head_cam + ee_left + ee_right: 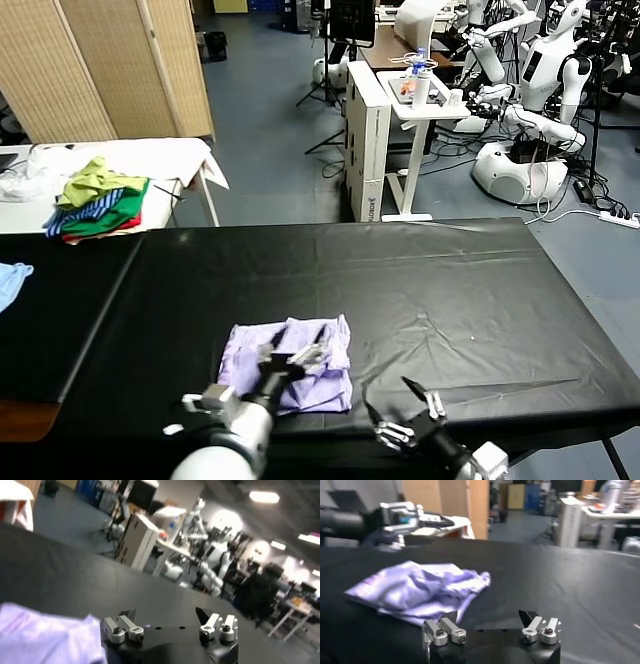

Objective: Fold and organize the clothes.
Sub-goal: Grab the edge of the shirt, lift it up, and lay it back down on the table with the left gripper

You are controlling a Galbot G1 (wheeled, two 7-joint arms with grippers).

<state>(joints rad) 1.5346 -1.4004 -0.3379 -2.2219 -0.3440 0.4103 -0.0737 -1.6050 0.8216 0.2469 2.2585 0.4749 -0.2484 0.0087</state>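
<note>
A: Where is the pale lavender thin-fabric T-shirt (291,363)?

B: It lies bunched in a rough folded rectangle on the black-covered table (450,290), near the robot's edge. It sits right under and ahead of the left gripper (292,361), whose 2 jaws stand spread apart above the cloth, pinching nothing.

A: Is the fabric between those jaws?

B: In the left wrist view the shirt (45,637) lies beside one finger of the left gripper (167,617); the gap between the fingers shows bare black table (60,580). They are clear of the cloth, not touching it.

A: And the right gripper (400,403)?

B: It hovers at the table's near edge, jaws spread wide and holding nothing. From its wrist view the shirt (417,590) lies ahead of its fingers and off to the left gripper's side, apart from the right gripper (487,617), with the left gripper (437,520) above the cloth's far side.

A: Anything else around?

B: A pile of green, yellow, blue-striped and red clothes (97,198) rests on a white table (180,155) well beyond both jaws, and a light blue garment (12,280) lies at the far left.
</note>
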